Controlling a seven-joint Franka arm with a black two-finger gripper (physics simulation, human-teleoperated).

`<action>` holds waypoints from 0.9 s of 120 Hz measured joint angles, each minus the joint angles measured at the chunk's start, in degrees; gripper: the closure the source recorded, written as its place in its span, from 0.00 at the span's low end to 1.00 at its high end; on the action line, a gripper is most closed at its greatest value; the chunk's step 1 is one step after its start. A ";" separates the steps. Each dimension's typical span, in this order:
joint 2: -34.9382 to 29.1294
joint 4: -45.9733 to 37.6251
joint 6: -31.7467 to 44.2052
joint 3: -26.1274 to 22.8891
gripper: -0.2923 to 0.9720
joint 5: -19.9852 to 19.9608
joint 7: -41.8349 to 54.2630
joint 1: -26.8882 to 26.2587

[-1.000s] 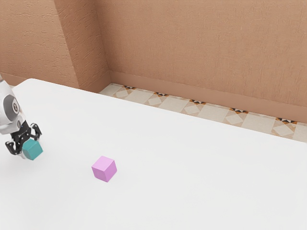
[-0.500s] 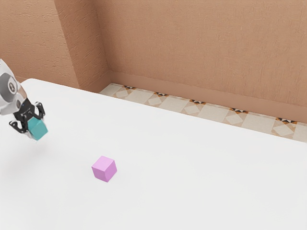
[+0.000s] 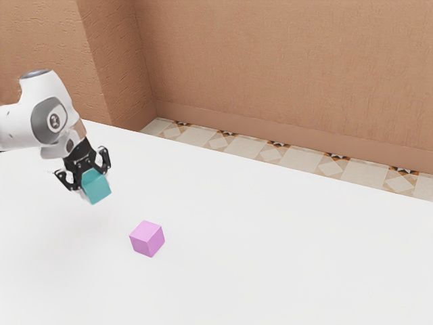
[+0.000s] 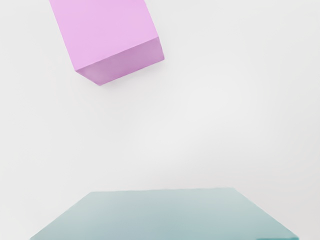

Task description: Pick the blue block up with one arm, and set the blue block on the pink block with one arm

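Exterior view first: pinches the blue block point(image 3: 98, 191) between both fingers of the black gripper point(image 3: 90, 183), from two opposite sides, and carries it lifted clear of the table point(image 3: 284, 223), well in from the far edge beside the tiled floor point(image 3: 298, 159). Holds it high, judging by the gap below, presumably to pass over the pink block point(image 3: 147, 238) rather than knock it sideways. Leaves the pink block alone on the white top, apart from the load, nearer the table's near edge and toward the exterior view's right of the gripper. Wrist view next: shows the blue block point(image 4: 165, 215) just under the gripper and the pink block point(image 4: 112, 42) ahead of it, not yet beneath, with edges skewed against those of the held one. Calls, most likely, for more travel toward the pink block, some squaring of the faces, then a slow descent before letting go. Risks otherwise a crooked stack, or a slide off the pink top.
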 joint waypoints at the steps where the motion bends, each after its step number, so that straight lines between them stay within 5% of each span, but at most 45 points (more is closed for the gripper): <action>1: -0.14 -0.13 -0.03 0.01 0.49 0.36 -0.45 -0.33; 38: -1.90 -1.59 -2.24 0.03 0.49 4.77 -20.51 -10.43; 83: 3.60 0.63 -3.96 -2.61 0.49 0.51 -40.13 -6.05; 108: 7.22 3.19 -4.00 -4.43 0.48 0.49 -46.03 -9.50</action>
